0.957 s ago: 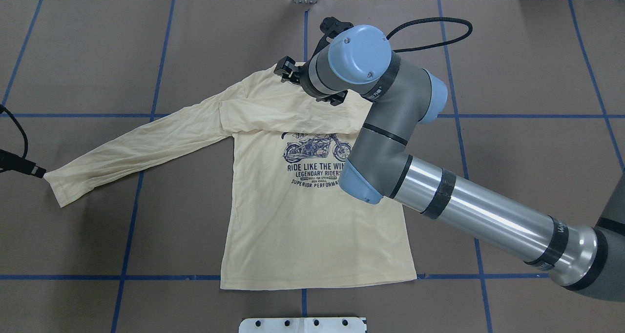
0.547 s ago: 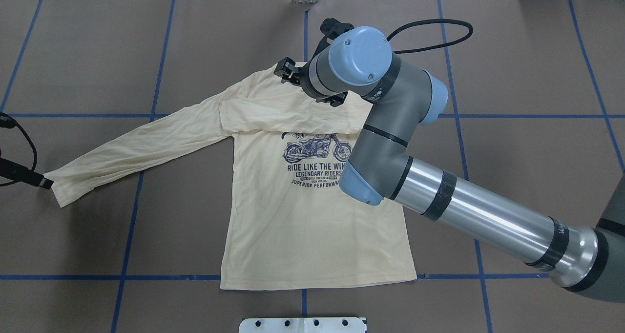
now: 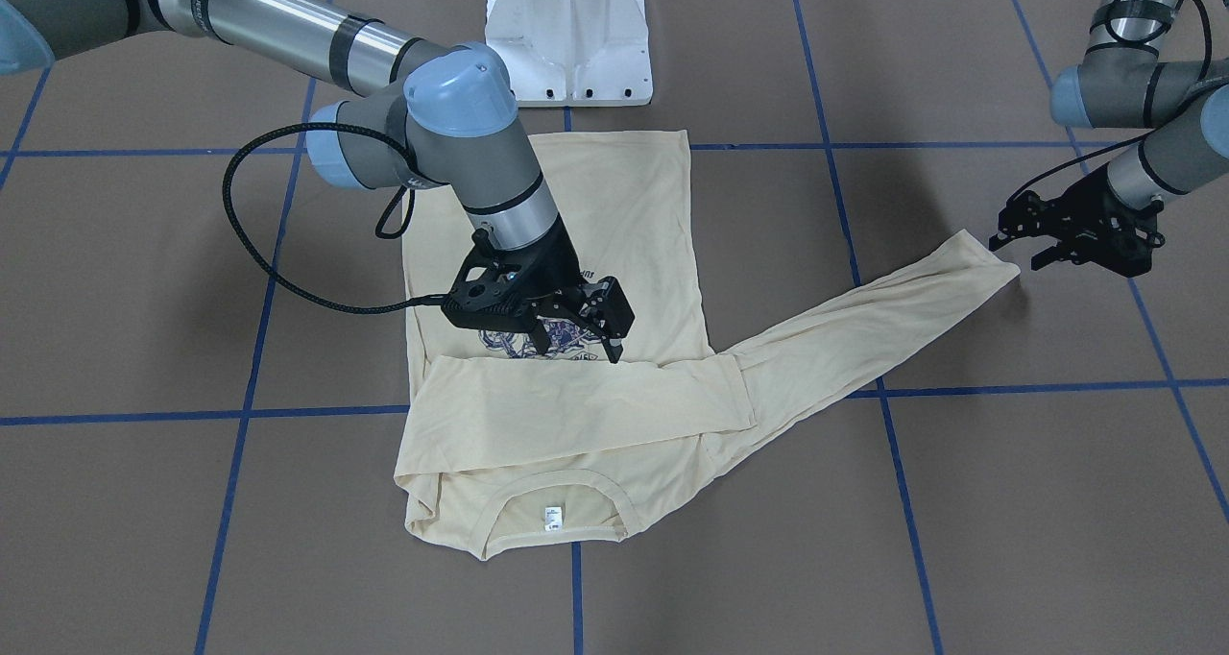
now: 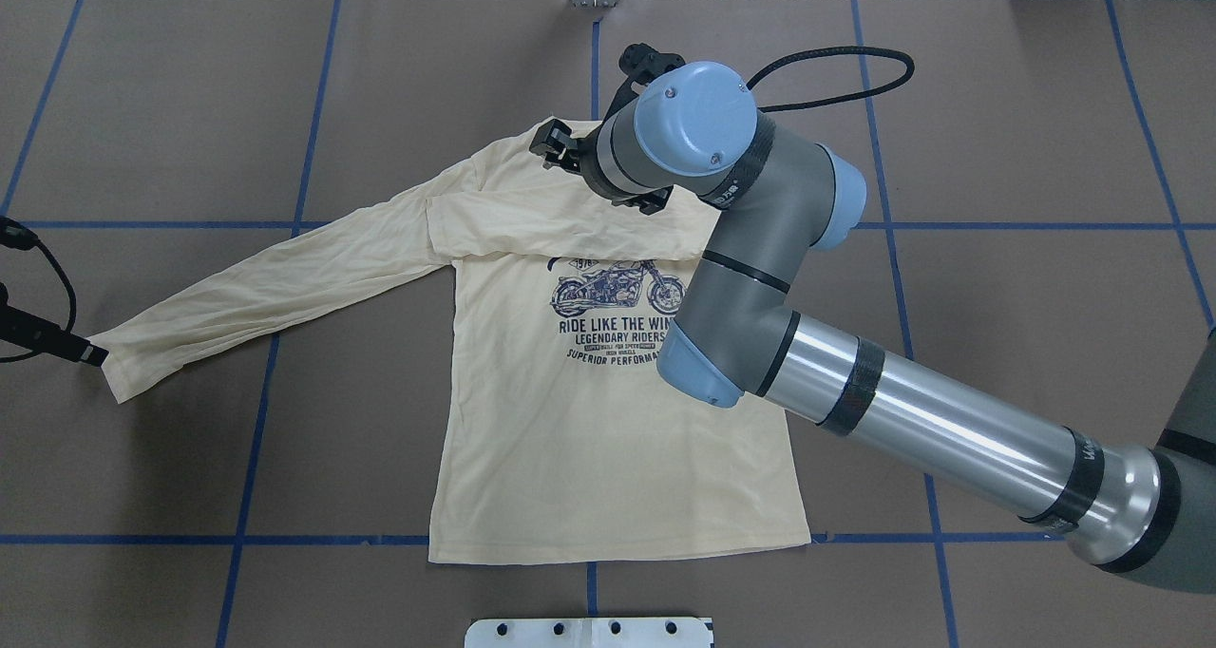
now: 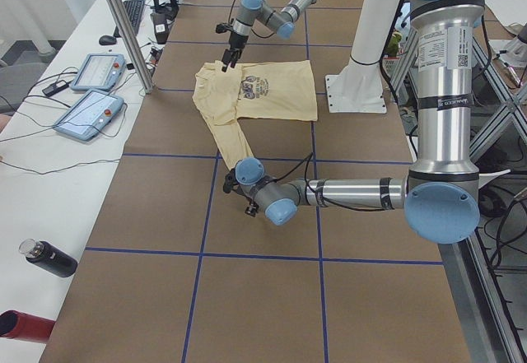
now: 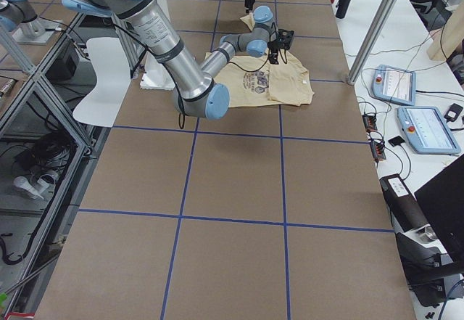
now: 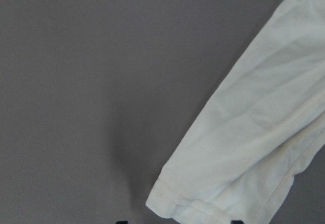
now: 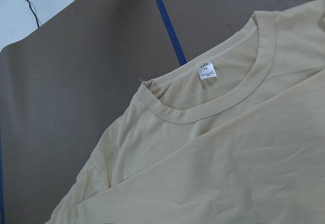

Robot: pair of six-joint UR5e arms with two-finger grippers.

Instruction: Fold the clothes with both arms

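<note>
Pale yellow, the T-shirt [image 4: 589, 439] is laid flat on the table [image 4: 142, 106], its long sleeve [image 4: 266, 282] stretched out left so the cuff [image 7: 203, 193] is found just beside the open, empty left gripper [image 3: 1016, 252], while the open, empty right gripper [image 3: 576, 340] is held over it.

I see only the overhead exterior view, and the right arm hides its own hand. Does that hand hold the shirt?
Observer: No. The front-facing view shows the right hand open over the T-shirt, near the folded sleeve.
Operator: And the other one, cut off at my edge?
Observer: The left hand is open too; the cuff lies just before it, ungripped.
Operator: What else is hidden from me?
Observer: The neckline, lying flat, with a small white label inside.
</note>
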